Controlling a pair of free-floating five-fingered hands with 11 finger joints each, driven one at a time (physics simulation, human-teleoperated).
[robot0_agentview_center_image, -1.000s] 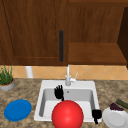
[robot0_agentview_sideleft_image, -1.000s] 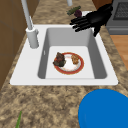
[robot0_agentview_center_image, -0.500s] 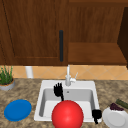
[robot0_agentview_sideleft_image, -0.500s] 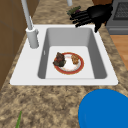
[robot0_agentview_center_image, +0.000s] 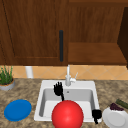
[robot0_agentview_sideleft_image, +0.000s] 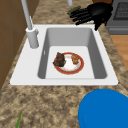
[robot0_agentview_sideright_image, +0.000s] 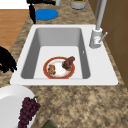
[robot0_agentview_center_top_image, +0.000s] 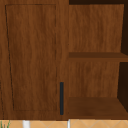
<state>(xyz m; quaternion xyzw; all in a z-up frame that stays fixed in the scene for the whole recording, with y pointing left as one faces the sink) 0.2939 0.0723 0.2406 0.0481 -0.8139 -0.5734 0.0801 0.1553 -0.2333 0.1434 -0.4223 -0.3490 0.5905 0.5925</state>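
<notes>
we see the left hand (robot0_agentview_center_image: 58, 88) over the back of the sink (robot0_agentview_center_image: 41, 100), fingers spread, holding nothing. the red-rimmed plate (robot0_agentview_sideleft_image: 69, 63) of food lies on the sink floor, below that hand and frontward. the right hand (robot0_agentview_center_image: 96, 115) hangs by the sink's front right corner; its fingers we cannot tell.

No legible text, label, brand, number or sign appears on any item. The cabinet door (robot0_agentview_center_top_image: 32, 57), faucet (robot0_agentview_center_image: 68, 77), sink (robot0_agentview_sideleft_image: 22, 75), blue plate (robot0_agentview_center_image: 17, 110) and white plate (robot0_agentview_center_image: 115, 118) all carry plain, unmarked faces.
</notes>
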